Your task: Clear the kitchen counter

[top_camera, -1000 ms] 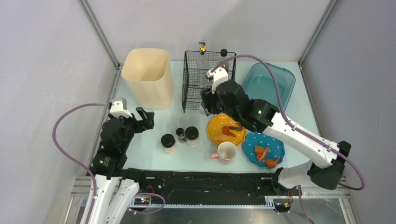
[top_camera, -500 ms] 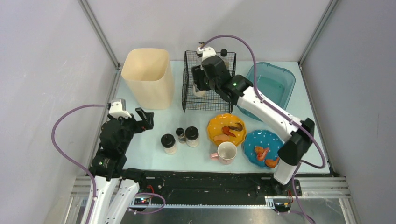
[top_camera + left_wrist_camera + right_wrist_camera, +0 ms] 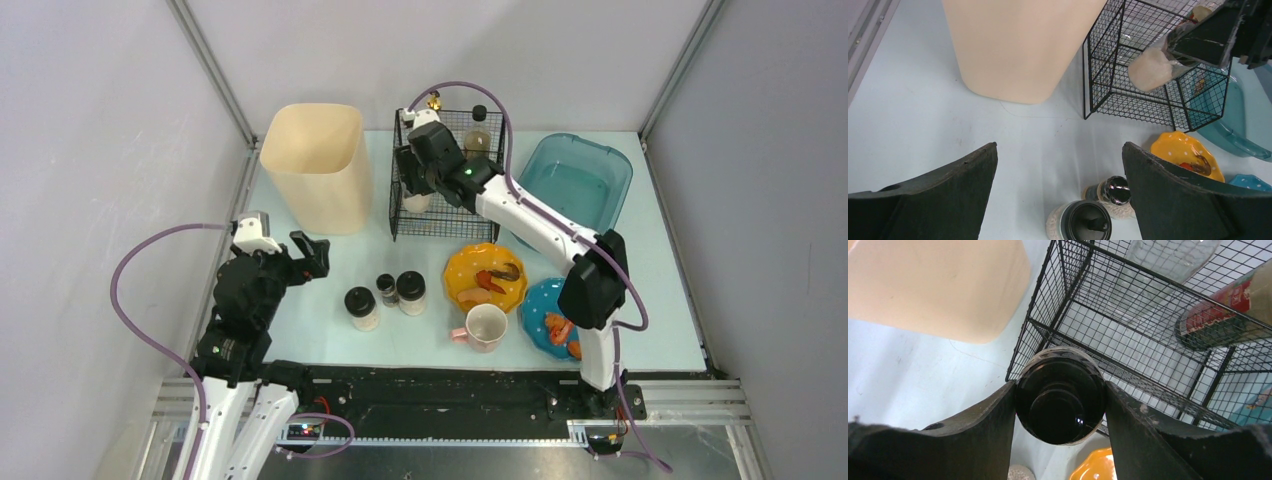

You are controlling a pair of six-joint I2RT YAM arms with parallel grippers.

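The pale mint-blue kitchen counter (image 3: 330, 325) carries three black-lidded spice jars (image 3: 361, 307), an orange plate (image 3: 485, 277) and a blue plate (image 3: 550, 320) with food scraps, and a pink mug (image 3: 485, 326). My right gripper (image 3: 415, 188) is shut on a black-lidded jar (image 3: 1060, 395) with pale contents and holds it over the near-left part of the black wire basket (image 3: 445, 175). The jar also shows in the left wrist view (image 3: 1153, 67). My left gripper (image 3: 310, 255) is open and empty, to the left of the jars (image 3: 1079, 220).
A tall beige bin (image 3: 318, 165) stands at the back left. A translucent teal tub (image 3: 575, 180) stands at the back right. The basket (image 3: 1148, 315) holds a red-labelled bottle (image 3: 1228, 310) and a clear bottle (image 3: 1173, 255).
My right arm has swung from above the orange plate back and left to over the wire basket, carrying the jar. The left arm has not moved.
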